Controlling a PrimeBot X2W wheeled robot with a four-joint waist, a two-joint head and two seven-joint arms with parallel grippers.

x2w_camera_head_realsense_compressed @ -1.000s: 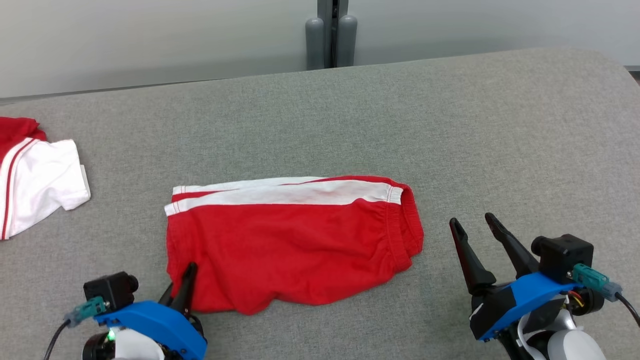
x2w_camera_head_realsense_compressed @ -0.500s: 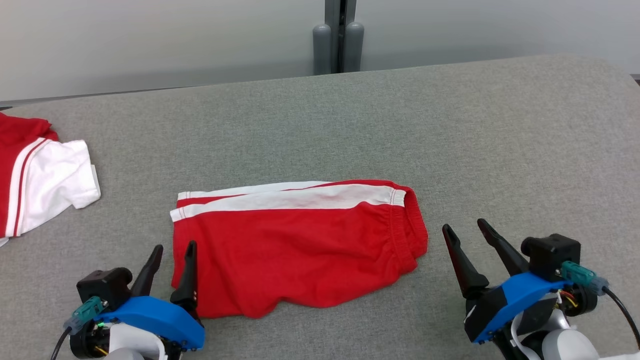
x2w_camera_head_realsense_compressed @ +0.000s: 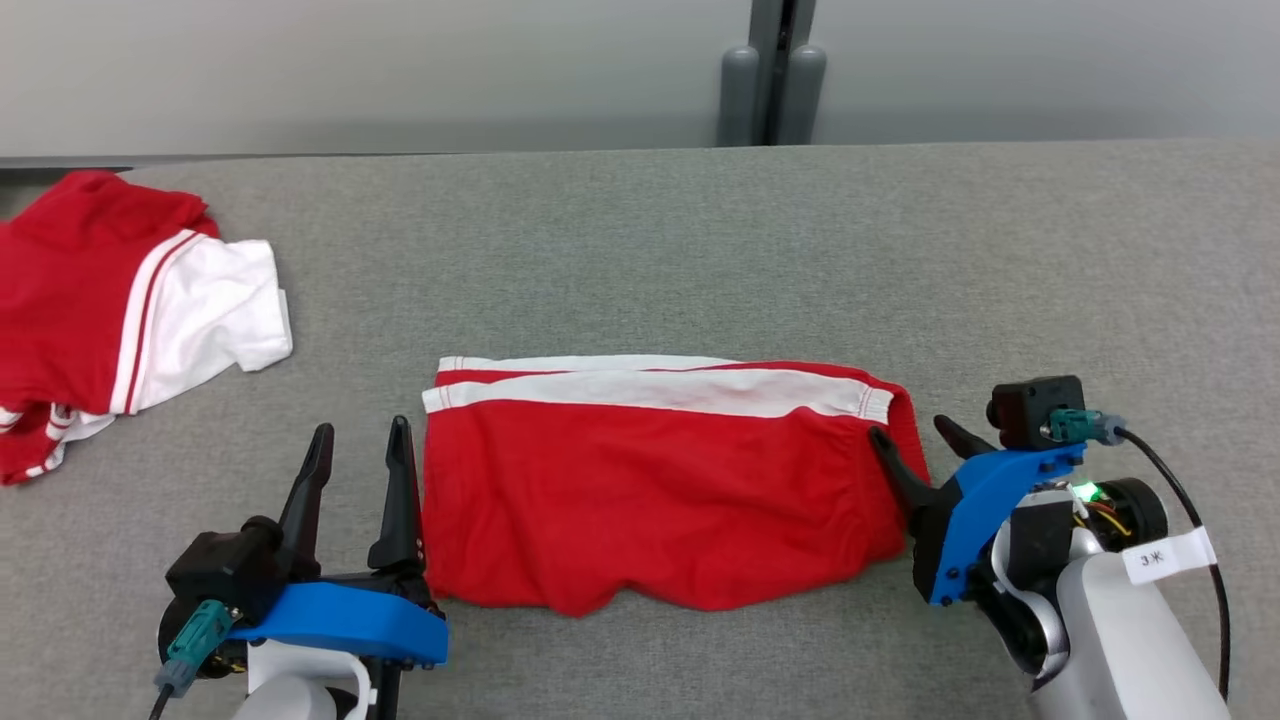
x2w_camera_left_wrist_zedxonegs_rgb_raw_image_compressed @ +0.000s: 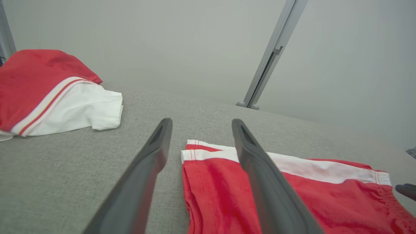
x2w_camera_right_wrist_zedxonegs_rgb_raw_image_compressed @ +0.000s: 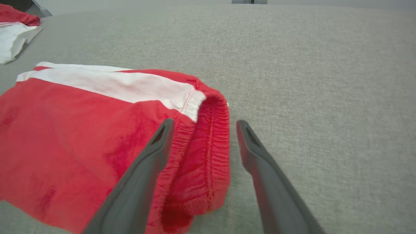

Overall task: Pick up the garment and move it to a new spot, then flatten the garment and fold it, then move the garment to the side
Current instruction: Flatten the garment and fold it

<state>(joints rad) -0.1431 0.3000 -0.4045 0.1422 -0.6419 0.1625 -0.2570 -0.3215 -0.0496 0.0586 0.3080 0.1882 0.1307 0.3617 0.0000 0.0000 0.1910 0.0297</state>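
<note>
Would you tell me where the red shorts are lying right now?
In the head view, the red shorts lie at centre, between the left gripper and the right gripper.

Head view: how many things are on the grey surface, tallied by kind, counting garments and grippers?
Shorts: 1, the red shorts with a white stripe
Other clothing: 1, a crumpled red-and-white clothing heap
Grippers: 2, left gripper and right gripper, fingers apart
Total: 4

Left gripper [x2w_camera_head_realsense_compressed: 361, 428] has let go of the red shorts' [x2w_camera_head_realsense_compressed: 650, 490] lower-left corner; its jaws now stand apart just beside the left hem. Right gripper [x2w_camera_head_realsense_compressed: 911, 430] moved in from well clear, now straddling the waistband end. Head camera panned too.
</note>
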